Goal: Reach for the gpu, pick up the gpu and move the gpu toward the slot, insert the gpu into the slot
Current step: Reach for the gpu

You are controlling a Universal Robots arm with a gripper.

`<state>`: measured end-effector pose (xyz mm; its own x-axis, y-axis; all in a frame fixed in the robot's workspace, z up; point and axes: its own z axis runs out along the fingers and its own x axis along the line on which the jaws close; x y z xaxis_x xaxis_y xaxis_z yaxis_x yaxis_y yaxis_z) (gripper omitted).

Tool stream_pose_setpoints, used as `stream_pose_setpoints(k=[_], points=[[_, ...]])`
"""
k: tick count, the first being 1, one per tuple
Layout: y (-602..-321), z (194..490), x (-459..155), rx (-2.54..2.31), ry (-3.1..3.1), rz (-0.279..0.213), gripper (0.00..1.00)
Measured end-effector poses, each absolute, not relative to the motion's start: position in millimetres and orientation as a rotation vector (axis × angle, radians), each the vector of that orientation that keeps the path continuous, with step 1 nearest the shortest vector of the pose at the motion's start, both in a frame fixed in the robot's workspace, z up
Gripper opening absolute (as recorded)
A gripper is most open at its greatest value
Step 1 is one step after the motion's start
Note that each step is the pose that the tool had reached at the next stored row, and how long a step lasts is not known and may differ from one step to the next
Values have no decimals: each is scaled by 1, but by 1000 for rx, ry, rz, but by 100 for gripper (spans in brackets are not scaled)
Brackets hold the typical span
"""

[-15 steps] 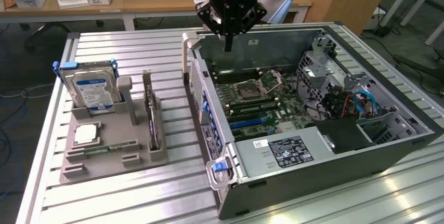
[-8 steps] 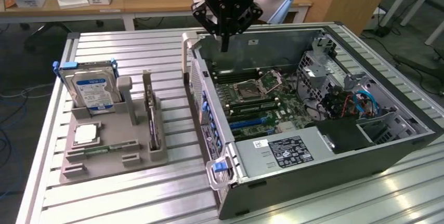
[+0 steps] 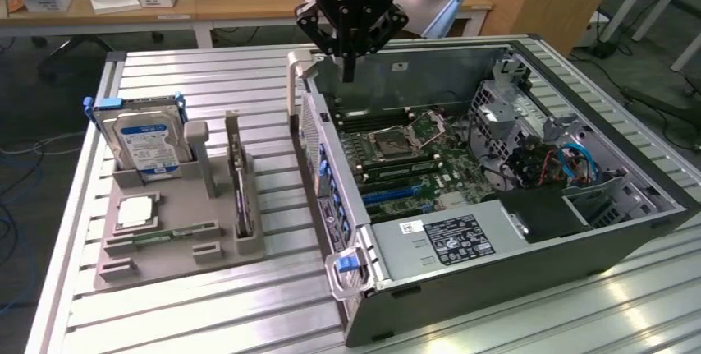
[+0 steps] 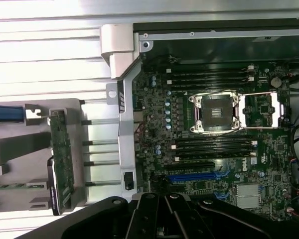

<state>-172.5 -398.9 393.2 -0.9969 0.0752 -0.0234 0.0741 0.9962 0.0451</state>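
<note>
Nothing of the task is done: your gripper point(image 3: 348, 71) hangs shut and empty above the rear edge of the case point(image 3: 515, 247), while the gpu point(image 3: 239, 194) stands on edge in its holder point(image 3: 176, 239) on the tabletop point(image 3: 219, 313), just beside the case. The wrist view looks down on the blue slot point(image 4: 192, 177) and the gpu's green board, whereas the exterior view shows you the gripper well above both.

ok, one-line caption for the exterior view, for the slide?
Shut gripper hangs above the open computer case; gpu stands on edge in the grey holder, untouched.
</note>
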Motion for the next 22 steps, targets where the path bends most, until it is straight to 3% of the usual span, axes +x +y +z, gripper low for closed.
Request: stream_pose_setpoints(k=[22], points=[[-399, 393, -200, 117, 3114, 69, 10]])
